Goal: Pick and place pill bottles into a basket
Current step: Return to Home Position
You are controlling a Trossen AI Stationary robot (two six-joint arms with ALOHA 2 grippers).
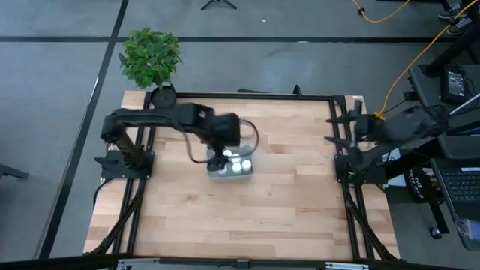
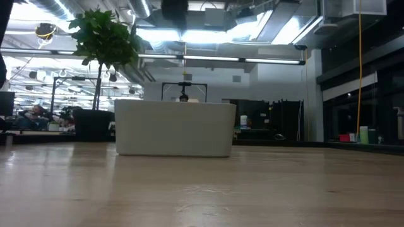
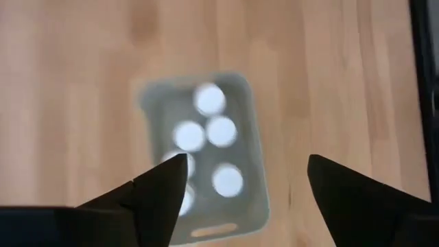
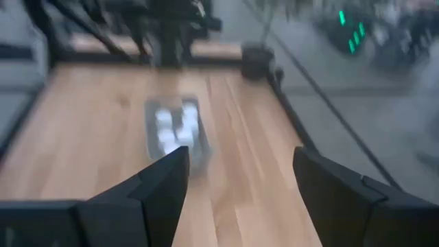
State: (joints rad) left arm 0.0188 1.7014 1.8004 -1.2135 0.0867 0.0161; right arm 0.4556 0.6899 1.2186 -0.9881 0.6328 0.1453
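Observation:
The pale blue-grey basket (image 1: 230, 168) stands on the wooden table a little left of the middle; it also shows in the left wrist view (image 3: 203, 158), the right wrist view (image 4: 175, 132) and the low view (image 2: 175, 128). Several white pill bottles (image 3: 221, 130) stand inside it, caps up. My left gripper (image 3: 247, 180) hangs open and empty above the basket. My right gripper (image 4: 240, 171) is open and empty at the table's right edge (image 1: 346, 129).
A black pot with a green plant (image 1: 151, 58) stands at the table's far left corner. Black frame rails (image 1: 341, 172) run along the table's left and right sides. Bare wood (image 1: 285, 202) lies in front of and right of the basket.

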